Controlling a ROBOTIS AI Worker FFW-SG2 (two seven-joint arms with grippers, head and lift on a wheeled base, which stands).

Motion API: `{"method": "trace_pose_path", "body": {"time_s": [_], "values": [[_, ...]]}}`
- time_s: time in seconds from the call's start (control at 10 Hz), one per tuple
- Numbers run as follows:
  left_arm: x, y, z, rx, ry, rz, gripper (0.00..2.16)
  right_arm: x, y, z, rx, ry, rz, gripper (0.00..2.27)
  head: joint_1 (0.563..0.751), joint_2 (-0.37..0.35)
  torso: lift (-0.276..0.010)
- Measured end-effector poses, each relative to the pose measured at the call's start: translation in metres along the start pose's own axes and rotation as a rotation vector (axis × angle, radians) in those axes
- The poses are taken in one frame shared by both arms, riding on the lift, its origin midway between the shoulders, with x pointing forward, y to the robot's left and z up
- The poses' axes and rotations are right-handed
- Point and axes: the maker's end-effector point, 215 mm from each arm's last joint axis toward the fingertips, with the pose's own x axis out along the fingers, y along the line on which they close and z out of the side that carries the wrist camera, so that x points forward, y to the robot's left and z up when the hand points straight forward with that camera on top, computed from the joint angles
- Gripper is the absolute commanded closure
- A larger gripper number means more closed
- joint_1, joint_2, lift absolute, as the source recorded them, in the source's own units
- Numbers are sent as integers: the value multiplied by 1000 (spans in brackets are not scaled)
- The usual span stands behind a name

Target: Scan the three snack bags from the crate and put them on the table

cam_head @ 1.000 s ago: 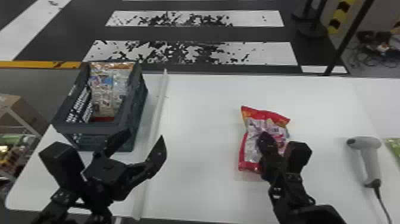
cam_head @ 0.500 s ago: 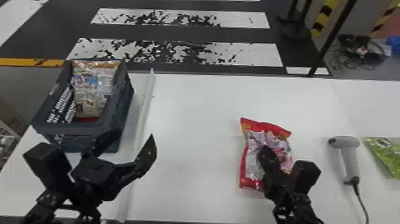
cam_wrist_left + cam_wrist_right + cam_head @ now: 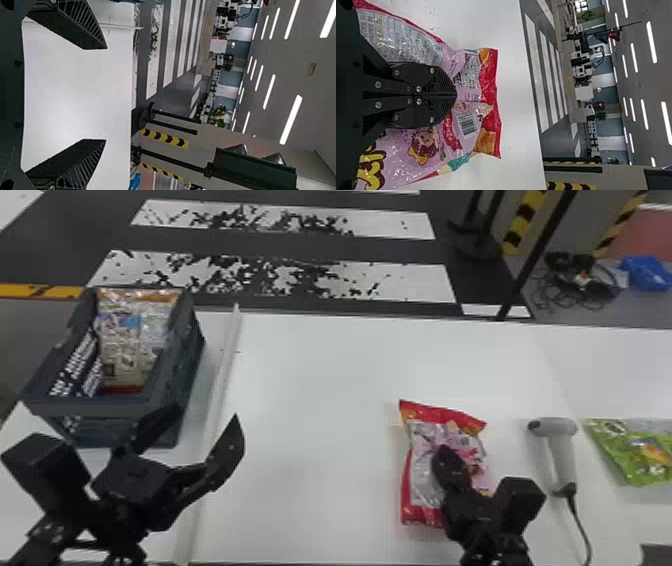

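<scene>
Red-and-pink plastic snack bag [image 3: 422,485] has shifted toward the tabletop's [image 3: 325,385] right edge, seemingly pinched by the right gripper [image 3: 456,94]; the left gripper [image 3: 206,416] gapes. Scanning looks next, calling for its barcode [image 3: 468,124] to face the grey pistol-shaped scanner [image 3: 561,445].

A crinkled red-and-pink bag [image 3: 424,485] is pinched over the table [image 3: 320,400]; a green bag [image 3: 631,455] lies beside the scanner [image 3: 562,450], pale bags [image 3: 122,350] in the crate [image 3: 82,406]

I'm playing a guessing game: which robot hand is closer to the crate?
Left. The left hand is by the crate's near end; the right hand is farther off, at the red snack bag.
</scene>
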Motion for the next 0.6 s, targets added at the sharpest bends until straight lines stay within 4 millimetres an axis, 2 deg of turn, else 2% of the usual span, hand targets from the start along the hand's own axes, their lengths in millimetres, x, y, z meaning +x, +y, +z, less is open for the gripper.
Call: {"method": "trace_pose_path", "body": {"time_s": [0.2,0.3,0.6], "values": [[-3,-2,3,2,-8,-1,26,-1,3,37,5,-25,11,2182,695,-60,-94],[-4,-4,4,5,-8,-4,26,0,-3,51,6,-27,3,2182,695,-71,-94],[-6,-9,8,10,-13,-14,26,10,-21,71,7,-24,-23,2182,695,-105,-94]]}}
